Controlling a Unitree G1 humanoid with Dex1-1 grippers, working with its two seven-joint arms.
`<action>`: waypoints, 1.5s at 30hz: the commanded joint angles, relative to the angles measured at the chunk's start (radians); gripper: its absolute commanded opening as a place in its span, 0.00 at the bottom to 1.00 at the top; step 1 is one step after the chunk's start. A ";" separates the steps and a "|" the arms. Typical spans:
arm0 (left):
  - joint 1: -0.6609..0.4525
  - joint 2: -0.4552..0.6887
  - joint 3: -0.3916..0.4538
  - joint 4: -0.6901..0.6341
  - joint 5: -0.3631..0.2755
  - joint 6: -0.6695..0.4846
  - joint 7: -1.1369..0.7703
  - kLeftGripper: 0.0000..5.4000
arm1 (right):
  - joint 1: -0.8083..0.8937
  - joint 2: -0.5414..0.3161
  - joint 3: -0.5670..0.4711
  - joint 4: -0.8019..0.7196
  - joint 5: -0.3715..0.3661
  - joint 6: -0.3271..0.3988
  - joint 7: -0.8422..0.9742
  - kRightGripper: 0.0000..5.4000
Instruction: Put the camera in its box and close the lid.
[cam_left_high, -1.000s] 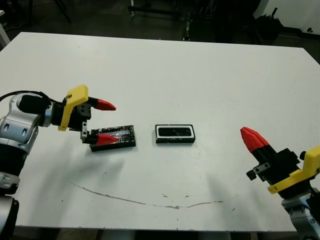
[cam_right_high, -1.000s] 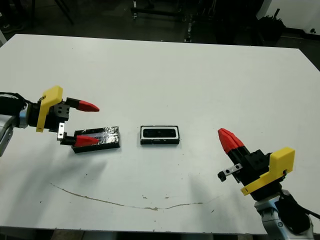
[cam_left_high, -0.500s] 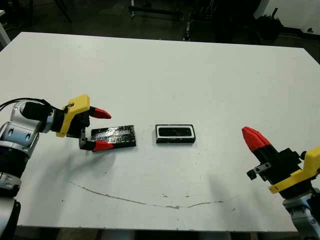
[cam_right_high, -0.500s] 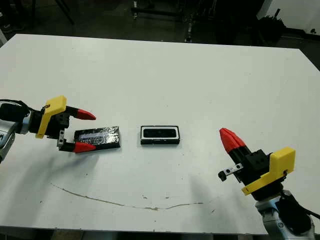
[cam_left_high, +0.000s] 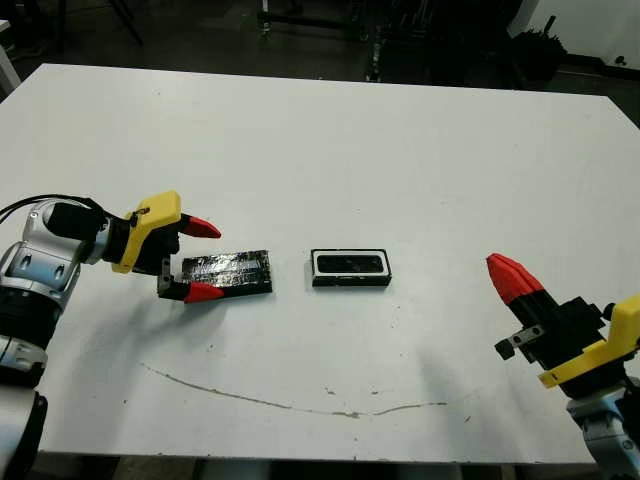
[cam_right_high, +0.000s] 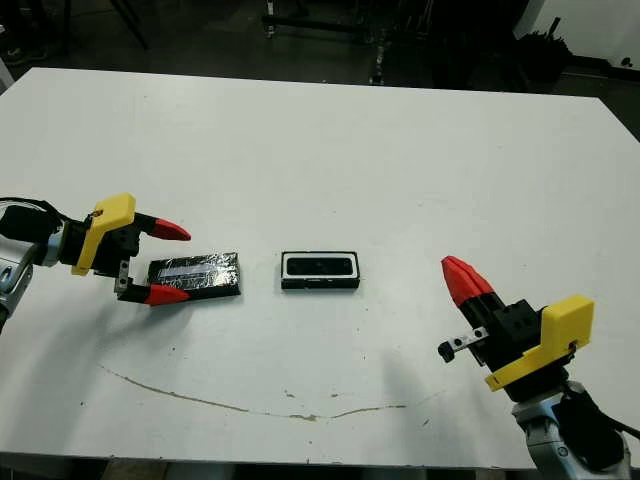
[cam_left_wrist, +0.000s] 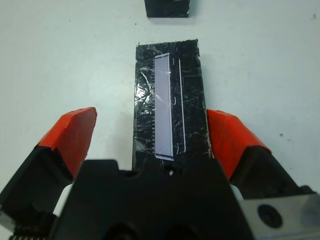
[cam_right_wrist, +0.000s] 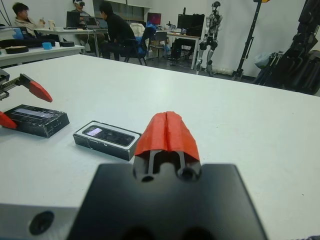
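Here's the left tool (cam_left_high: 203, 260) down at the counter (cam_left_high: 330, 140), fingers spread wide, one red tip on each long side of the lid (cam_left_high: 228, 272), straddling its near end. In the left wrist view the right tip sits up against the lid's edge but the left one stands well clear with a wide gap of white showing between, so it is not gripping anything; the lid lies flat, glossy black with a silvery strip along its middle. Just to the right of the lid, a short gap away, sits the box (cam_left_high: 350, 268), black walls with a white lining, and the camera (cam_right_wrist: 109, 134) lies inside it, dark, with its pale screen end showing in the right wrist view. The box is uncovered. Over on the right, well apart from the box, the right tool (cam_left_high: 513, 279) hovers above the counter with its two red fingers pressed together into a single point, holding nothing. People sit at desks beyond the counter in the right wrist view.
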 joint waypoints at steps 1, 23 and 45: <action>-0.016 -0.003 -0.008 0.015 0.021 0.052 0.017 1.00 | 0.007 -0.014 -0.008 -0.006 -0.003 0.020 -0.006 0.00; -0.010 -0.010 0.007 0.005 -0.011 0.186 -0.014 0.85 | 0.013 -0.016 -0.016 -0.012 -0.002 0.026 -0.006 0.00; -0.015 -0.019 0.006 0.053 -0.020 0.181 -0.007 0.59 | 0.007 -0.018 -0.030 -0.005 -0.009 0.020 0.008 0.00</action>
